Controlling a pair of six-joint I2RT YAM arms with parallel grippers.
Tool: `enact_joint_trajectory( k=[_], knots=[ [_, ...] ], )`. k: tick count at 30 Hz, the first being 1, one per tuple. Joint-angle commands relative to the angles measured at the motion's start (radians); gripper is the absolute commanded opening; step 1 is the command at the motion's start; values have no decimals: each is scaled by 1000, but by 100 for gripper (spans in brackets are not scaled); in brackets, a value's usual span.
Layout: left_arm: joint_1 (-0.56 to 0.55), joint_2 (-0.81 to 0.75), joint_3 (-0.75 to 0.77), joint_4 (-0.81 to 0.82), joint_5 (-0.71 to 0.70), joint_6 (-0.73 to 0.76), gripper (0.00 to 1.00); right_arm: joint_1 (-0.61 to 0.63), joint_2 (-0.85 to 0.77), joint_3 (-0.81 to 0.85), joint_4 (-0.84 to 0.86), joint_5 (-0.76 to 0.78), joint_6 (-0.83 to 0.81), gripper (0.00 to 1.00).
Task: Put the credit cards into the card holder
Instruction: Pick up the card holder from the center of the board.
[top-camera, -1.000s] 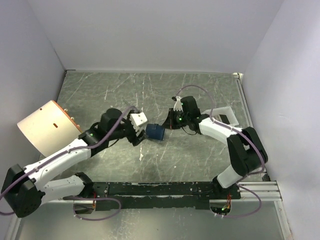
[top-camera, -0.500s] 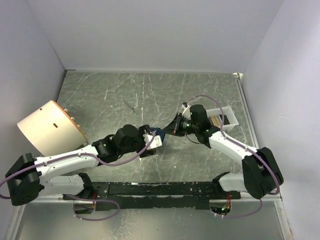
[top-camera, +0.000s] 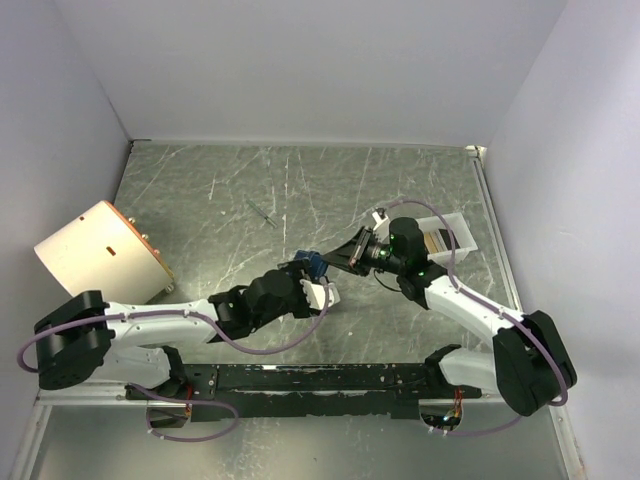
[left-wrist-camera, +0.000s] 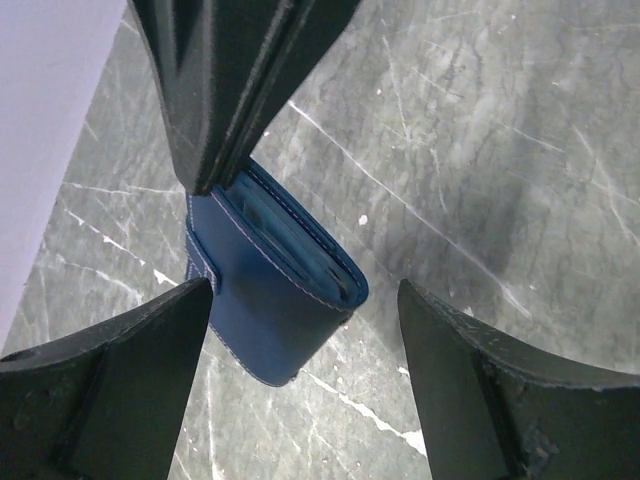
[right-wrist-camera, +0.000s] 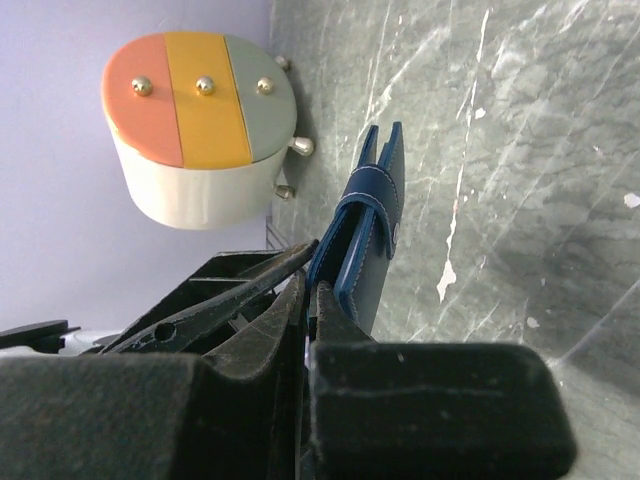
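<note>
starting at the near edge: a dark rail (top-camera: 320, 378) carries both arm bases. the l arm lies low and reaches twd mid table (top-camera: 200, 190), a grey marbled top. the left gripper (left-wrist-camera: 304, 284) has its fingers spread wide and grips nothing. it is aimed at the card holder (left-wrist-camera: 268, 300), which shows btwn the two tips in the l wrist view. can't tell if the l-side tip brushes its tab.

the card holder is dark blue and folded, w/ a lighter blue-grey lining along its open edge and a snap tab wrapped over one side. it sits just past the l fingertips, abt mid table. the right gripper (right-wrist-camera: 308, 290) comes in from the r side, and its black fingers (left-wrist-camera: 230, 120) are pinched together on the holder's upper edge. can't tell whether the holder's lower edge rests on the top or hangs just off it.

farther back on the r, behind the r wrist, is a white tray (top-camera: 457, 218). the credit cards (top-camera: 432, 241) are inside it, tan and dark, too small to count. at the far l a round box (right-wrist-camera: 200, 130) leans by the wall. it is cream, w/ an orange, yellow and grey-green striped face and gold studs. past the holder a thin stick (top-camera: 262, 212) lies alone.
</note>
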Motion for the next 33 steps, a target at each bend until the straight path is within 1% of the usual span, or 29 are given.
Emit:
enact_joint_trajectory(
  k=[1,4,6,10,11,14,17,18,20,22,23,25,27,28,30,33],
  knots=[
    [-34,38,-15,159,-130,27,86,0,-34,-24,66,-10,72,0],
    [-43,57,-13,197,-183,42,82,0,-37,-26,70,-20,80,0],
    [-45,60,-10,206,-200,44,77,1,-39,-30,71,-24,83,0],
    [-45,52,-15,212,-203,27,64,1,-55,-51,82,-21,101,0],
    [-46,50,-17,214,-204,21,60,1,-58,-53,82,-24,100,0],
    [-47,34,-27,215,-199,-5,40,1,-61,-49,63,-19,88,0],
    [-47,8,-38,206,-194,-47,28,1,-71,-52,59,-16,76,0],
    [-47,-2,-39,201,-190,-67,24,1,-72,-50,57,-17,61,1],
    [-47,-26,-40,177,-170,-116,20,0,-80,-32,22,-5,9,21],
    [-47,-54,-41,145,-163,-193,17,-1,-100,1,-56,33,-61,37],
    [-45,-70,-43,127,-163,-241,16,-1,-114,13,-91,55,-99,44],
    [-45,-115,-52,86,-156,-360,15,-1,-153,32,-164,104,-181,53],
    [-44,-149,-55,38,-165,-470,13,0,-189,55,-236,176,-307,59],
    [-41,-163,-51,6,-175,-528,11,-1,-201,66,-273,205,-341,60],
    [-33,-188,-37,-78,-181,-650,8,0,-223,79,-329,249,-447,60],
    [-9,-211,2,-212,-172,-834,7,1,-245,68,-362,269,-530,60]
  ],
)
